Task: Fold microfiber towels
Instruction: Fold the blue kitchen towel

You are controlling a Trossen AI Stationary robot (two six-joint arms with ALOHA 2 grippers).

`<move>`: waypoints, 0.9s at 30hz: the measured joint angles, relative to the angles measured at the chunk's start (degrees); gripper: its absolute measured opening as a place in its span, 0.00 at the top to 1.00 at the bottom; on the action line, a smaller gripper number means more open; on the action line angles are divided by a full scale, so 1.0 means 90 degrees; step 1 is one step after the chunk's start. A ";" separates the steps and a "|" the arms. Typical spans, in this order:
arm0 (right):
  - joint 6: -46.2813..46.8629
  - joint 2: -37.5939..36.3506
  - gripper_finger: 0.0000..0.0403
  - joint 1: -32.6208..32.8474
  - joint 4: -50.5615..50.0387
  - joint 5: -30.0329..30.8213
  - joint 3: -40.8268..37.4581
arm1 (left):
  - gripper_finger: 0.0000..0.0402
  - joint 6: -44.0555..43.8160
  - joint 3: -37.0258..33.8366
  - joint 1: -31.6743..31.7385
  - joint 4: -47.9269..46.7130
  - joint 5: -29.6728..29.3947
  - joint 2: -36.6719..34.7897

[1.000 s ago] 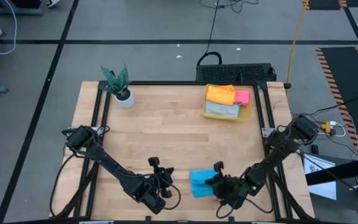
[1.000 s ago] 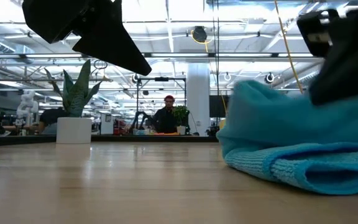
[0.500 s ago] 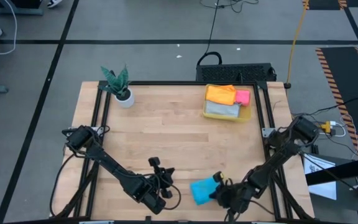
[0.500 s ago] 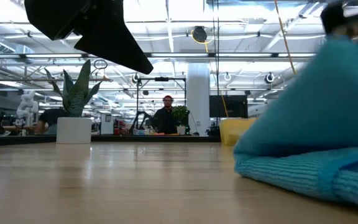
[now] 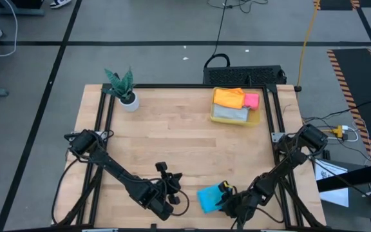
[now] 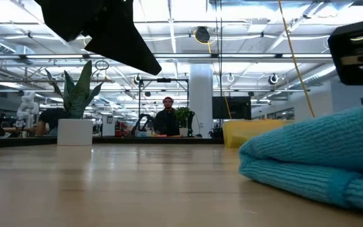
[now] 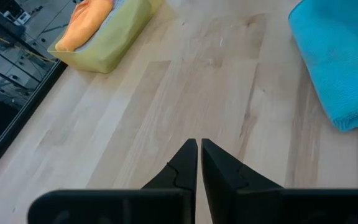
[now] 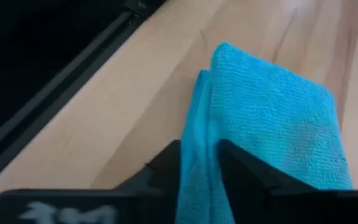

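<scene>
At the near edge of the table, towards the right arm's side, the bright blue folded microfiber towel (image 5: pixel 208 198) lies flat on the wood; the right gripper (image 5: pixel 227 201) stands at its edge, with the doubled fold running into it in the right wrist view; whether it is pinching that fold or has let go I cannot tell.

Risks, in my judgement:
- If the right arm draws away while any cloth is caught, the whole towel will be dragged, and being so close to the table's edge it could slide off.
- The layers are soft and only resting on one another; a small tug at the fold would lift the top layer and undo the fold.
- The left gripper (image 5: pixel 176 205), fingers together and holding nothing, hovers just beside the towel; a careless pass by it would scuff the same cloth.

Room: a large open hall with bright ceiling lights seen across the table in the low view; a person (image 6: pixel 166 120) stands well beyond the far side, clear of the arms.

Surface: the pale wooden table (image 5: pixel 172 129) is smooth and offers little grip to cloth; towards its far right sits the translucent yellow plastic bin (image 5: pixel 214 116), holding an orange towel (image 5: pixel 228 97), a grey towel (image 5: pixel 229 113) and a pink towel (image 5: pixel 251 100), well apart from both grippers; at the far left stands a small green plant in a white pot (image 5: pixel 124 90).
</scene>
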 joint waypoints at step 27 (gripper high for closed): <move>-0.0328 0.0744 0.50 0.0153 0.0617 0.0720 0.0024 | 0.94 -0.0047 -0.0495 0.0107 0.0541 0.0126 0.0064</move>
